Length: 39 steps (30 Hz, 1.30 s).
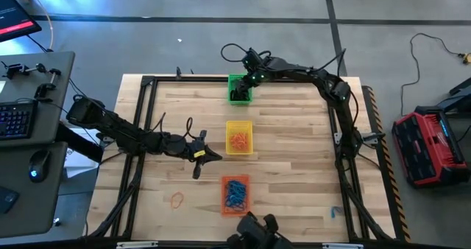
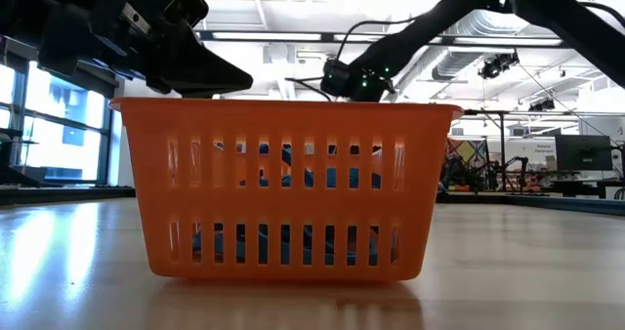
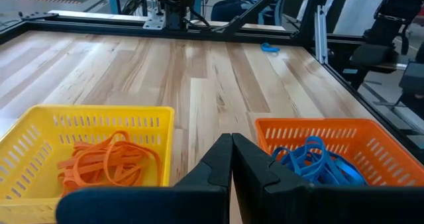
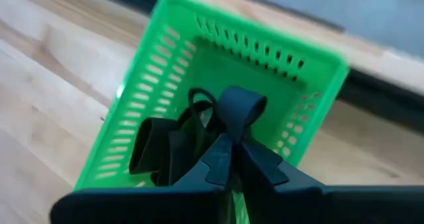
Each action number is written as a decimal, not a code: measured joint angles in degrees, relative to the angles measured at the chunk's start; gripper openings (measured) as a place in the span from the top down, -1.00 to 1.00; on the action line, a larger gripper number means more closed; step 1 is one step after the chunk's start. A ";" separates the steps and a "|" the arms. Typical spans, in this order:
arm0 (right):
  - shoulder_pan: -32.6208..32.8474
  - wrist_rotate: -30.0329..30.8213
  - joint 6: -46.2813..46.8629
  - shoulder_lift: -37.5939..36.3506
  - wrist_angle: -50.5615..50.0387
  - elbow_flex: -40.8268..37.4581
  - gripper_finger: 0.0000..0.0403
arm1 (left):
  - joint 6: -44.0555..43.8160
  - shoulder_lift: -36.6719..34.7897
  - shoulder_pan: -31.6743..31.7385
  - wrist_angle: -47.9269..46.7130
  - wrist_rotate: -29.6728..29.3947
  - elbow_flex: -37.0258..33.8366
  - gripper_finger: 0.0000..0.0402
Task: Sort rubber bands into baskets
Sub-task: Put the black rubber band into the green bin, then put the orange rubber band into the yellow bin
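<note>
The right gripper (image 4: 228,148) is positioned directly above the green basket (image 1: 239,88) at the far edge of the tabletop (image 1: 294,146). Its fingers are seen nearly pressed together, pinching a black rubber band (image 4: 238,108), whose loop stands up past the fingertips. Further black rubber bands (image 4: 162,148) are observed lying in the green basket beneath and just beside this gripper.

The left gripper (image 1: 213,157) is held over bare tabletop, with its fingers pressed together and nothing held between them. In the left wrist view, the closed fingertips (image 3: 232,148) are aligned with the gap between two baskets. The yellow basket (image 1: 238,138) is found just ahead of this gripper to one side, and orange rubber bands (image 3: 109,161) are contained in it. The orange basket (image 1: 235,194) is found ahead to the other side, and blue rubber bands (image 3: 318,164) are contained in it.

One orange rubber band (image 1: 176,200) is noted loose on the tabletop, behind the left gripper and apart from all baskets. A small blue item (image 1: 333,213), probably a rubber band, is noted near the tabletop's edge, beyond the orange basket from the left gripper.

In the low view, the orange basket fills the foreground and blue bands are visible through its slots.
</note>
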 joint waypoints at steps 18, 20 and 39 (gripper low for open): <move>-0.32 -2.17 -4.35 1.82 -0.06 0.00 0.32 | -0.32 0.00 -0.02 -0.26 0.17 -0.02 1.00; -0.32 -2.85 -6.32 1.72 -0.07 0.00 0.23 | -0.32 0.00 -0.02 -0.26 0.24 -0.02 1.00; 11.43 8.74 -23.08 -9.54 -2.66 -0.04 0.95 | -0.69 -0.96 -0.07 -3.51 7.80 0.01 1.00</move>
